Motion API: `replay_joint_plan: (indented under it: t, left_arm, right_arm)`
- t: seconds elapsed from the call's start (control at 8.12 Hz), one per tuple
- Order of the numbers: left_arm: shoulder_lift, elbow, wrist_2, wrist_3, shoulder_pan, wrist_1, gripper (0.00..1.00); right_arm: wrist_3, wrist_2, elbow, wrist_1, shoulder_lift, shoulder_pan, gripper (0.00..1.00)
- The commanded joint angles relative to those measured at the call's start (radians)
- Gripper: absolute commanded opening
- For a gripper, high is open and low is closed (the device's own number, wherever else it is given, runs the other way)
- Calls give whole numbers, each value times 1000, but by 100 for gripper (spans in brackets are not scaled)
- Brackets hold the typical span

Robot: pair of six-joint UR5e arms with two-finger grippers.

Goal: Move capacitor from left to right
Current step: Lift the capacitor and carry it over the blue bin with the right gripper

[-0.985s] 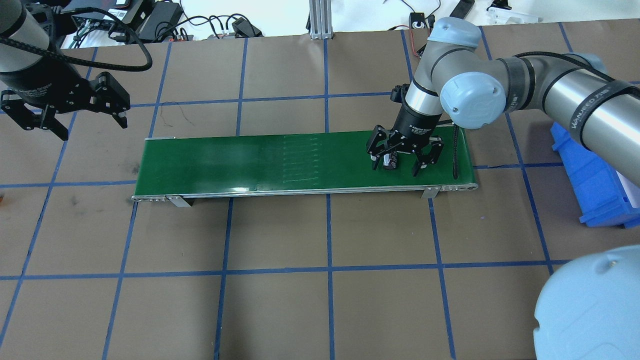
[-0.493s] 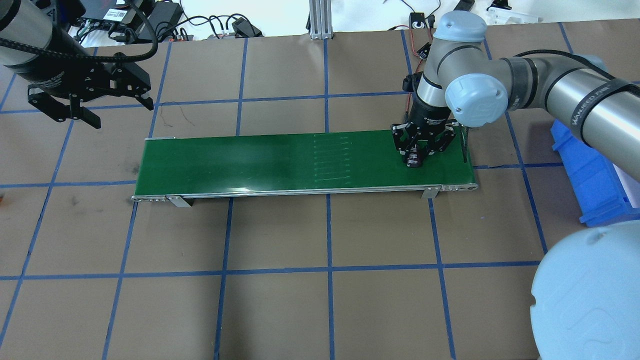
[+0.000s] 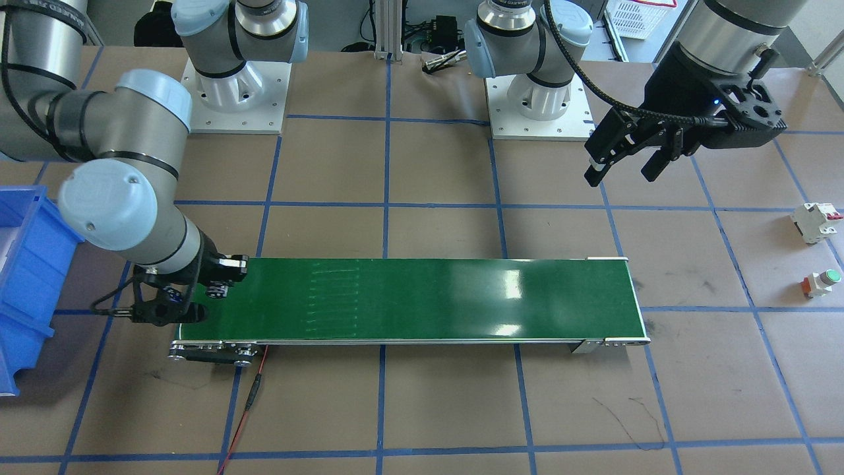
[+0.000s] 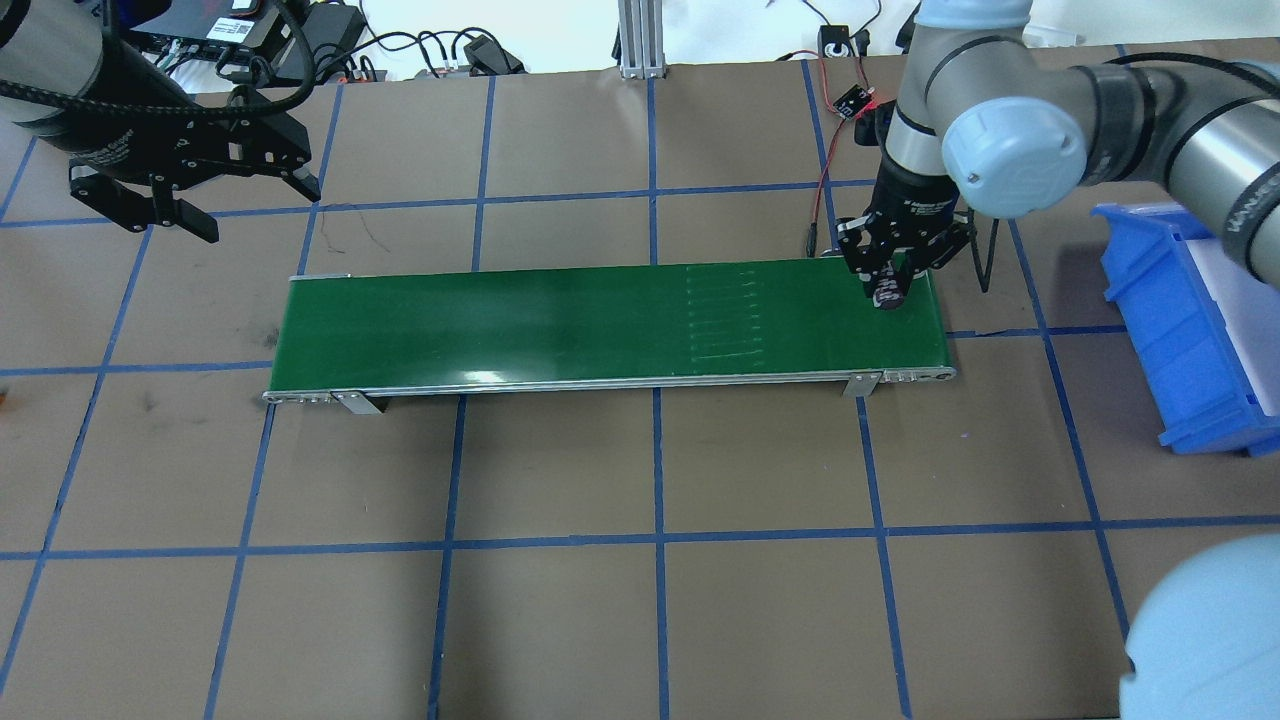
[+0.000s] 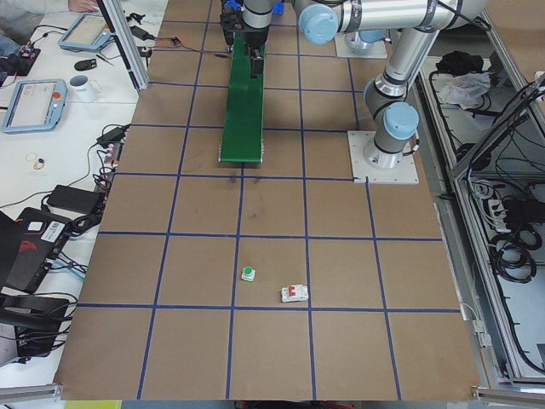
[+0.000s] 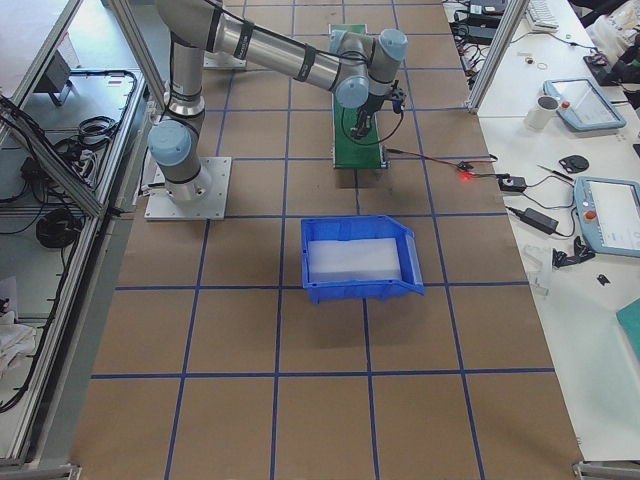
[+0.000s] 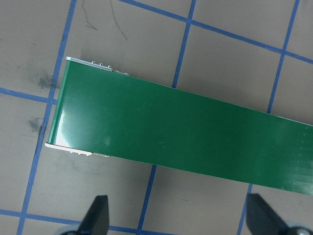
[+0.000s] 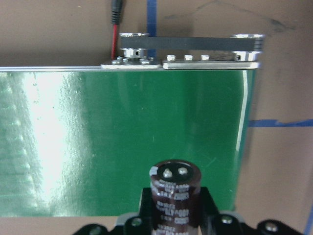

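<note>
The capacitor [image 8: 175,197], a dark brown cylinder with a silvery terminal end, is clamped between the fingers of my right gripper [image 4: 889,292], which is shut on it. The gripper hangs over the far right end of the green conveyor belt [image 4: 550,320], near its back edge. In the front-facing view the same gripper [image 3: 168,305] sits at the belt's [image 3: 428,297] left end. My left gripper [image 4: 250,205] is open and holds nothing, above the table behind the belt's left end. Its wrist view shows both fingers [image 7: 98,215] spread wide above the table beside the belt.
A blue bin [image 4: 1180,330] with a white liner stands on the table right of the belt. A white block with a red tab [image 3: 814,221] and a green-capped push button [image 3: 824,280] lie far off the belt's left end. A red cable [image 4: 822,190] runs behind the belt's right end.
My right gripper moved rightward along the belt and closed on the capacitor near the belt's right end. The left gripper moved back and to the right, away from the belt.
</note>
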Motion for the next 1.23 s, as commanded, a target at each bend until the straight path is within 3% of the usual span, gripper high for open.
replay_joint_plan:
  t: [0.0,0.37,0.49,0.62,0.86,1.11]
  left_arm:
    - [-1,0,-3,3,0,4,100]
    - [16,-5,32,18,0,-8,100]
    - [20,-9,162,18,-6,-11,100]
    - [23,-6,184,5,-58,-5,100]
    - [-13,-5,187,-85,-194,18,100]
    - [-20,-5,178,-143,-241,71,100]
  right_arm:
    - [-233,-100,-60,91,-89,-149,0]
    - [-643,-115,-62,-5,-106,-415,0]
    - [-758,-112,-60,-68,-97,-481,0]
    - [-815,-101,-60,-85,-85,-539,0]
    - [-927,-89,-60,-184,-7,-577,0]
    - [-905,-84,-50,-292,97,-588,0]
